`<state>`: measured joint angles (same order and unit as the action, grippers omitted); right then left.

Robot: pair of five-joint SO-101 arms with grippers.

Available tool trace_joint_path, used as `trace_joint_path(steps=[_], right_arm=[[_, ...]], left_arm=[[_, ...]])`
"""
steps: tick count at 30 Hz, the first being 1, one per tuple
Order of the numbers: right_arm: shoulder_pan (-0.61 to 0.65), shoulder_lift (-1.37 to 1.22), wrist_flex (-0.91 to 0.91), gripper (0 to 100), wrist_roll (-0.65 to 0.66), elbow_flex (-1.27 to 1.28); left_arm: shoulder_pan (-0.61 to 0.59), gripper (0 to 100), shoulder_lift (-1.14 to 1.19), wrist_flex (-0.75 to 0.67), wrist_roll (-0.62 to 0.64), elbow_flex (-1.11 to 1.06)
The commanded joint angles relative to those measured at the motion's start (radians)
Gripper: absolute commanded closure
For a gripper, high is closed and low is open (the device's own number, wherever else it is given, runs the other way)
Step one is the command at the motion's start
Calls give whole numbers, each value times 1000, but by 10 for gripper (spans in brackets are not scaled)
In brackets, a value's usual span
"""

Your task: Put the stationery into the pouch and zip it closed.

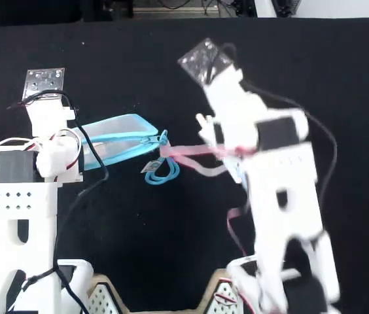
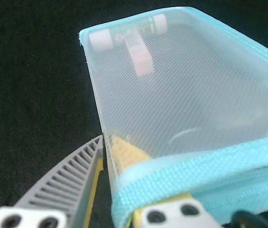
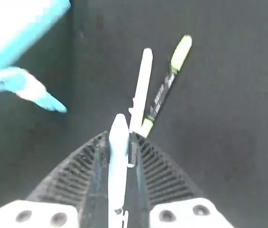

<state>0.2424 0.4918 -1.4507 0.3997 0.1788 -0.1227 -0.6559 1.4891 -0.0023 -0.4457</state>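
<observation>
**Right pincer.** The right pincer (image 3: pixel 119 137) is pressed together on a white pen (image 3: pixel 117 171). The pen lies along the line of the fingers with its rounded tip projecting forward. Judgement: this grip lets the pen go into the pouch end-first.

**Left pincer.** The left pincer (image 2: pixel 108 145) pinches 1 end of the pouch (image 2: pixel 186 95), with 1 finger on each face of the mesh wall just beside the teal zipper band (image 2: pixel 196 166). Judgement: this hold anchors the pouch so that it does not slide during loading or when the zipper is pulled.

**Pouch.** The pouch is held up over the left half of the tabletop (image 1: pixel 171 248), about midway between the far and near edges. Its length points toward the centre. In the high view the 2 zipper tapes appear to part, so the mouth is judged open. Several small items (image 2: pixel 138 52) sit inside against the far closed end.

**Pull cord.** A blue pull cord (image 1: pixel 163 171) trails from the end of the pouch nearest the tabletop centre, facing the right arm. Judgement: it is placed where the right pincer can reach it for closing.

**Remaining stationery.** A second white pen (image 3: pixel 142 80) and a green-capped marker (image 3: pixel 165 90) lie side by side on the tabletop beyond the right pincer, apart from the pouch. Judgement: 3 pieces are not yet loaded, and the zipper step follows.
</observation>
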Motion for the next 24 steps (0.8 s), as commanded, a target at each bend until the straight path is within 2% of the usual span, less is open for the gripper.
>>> trace_joint_path(steps=[1, 5, 11, 17, 24], right_arm=[[109, 249, 41, 987, -69, 45], [275, 467, 64, 987, -104, 70], [480, 685, 302, 987, -187, 185], [551, 834, 640, 987, -269, 395], [580, 980, 931, 987, -275, 628]], left_arm=[[1, 970, 8, -5, 2, -28], [1, 970, 8, -5, 2, -28], [1, 970, 8, -6, 2, -28], [1, 970, 8, -3, 2, -28], [1, 970, 8, -3, 2, -28]])
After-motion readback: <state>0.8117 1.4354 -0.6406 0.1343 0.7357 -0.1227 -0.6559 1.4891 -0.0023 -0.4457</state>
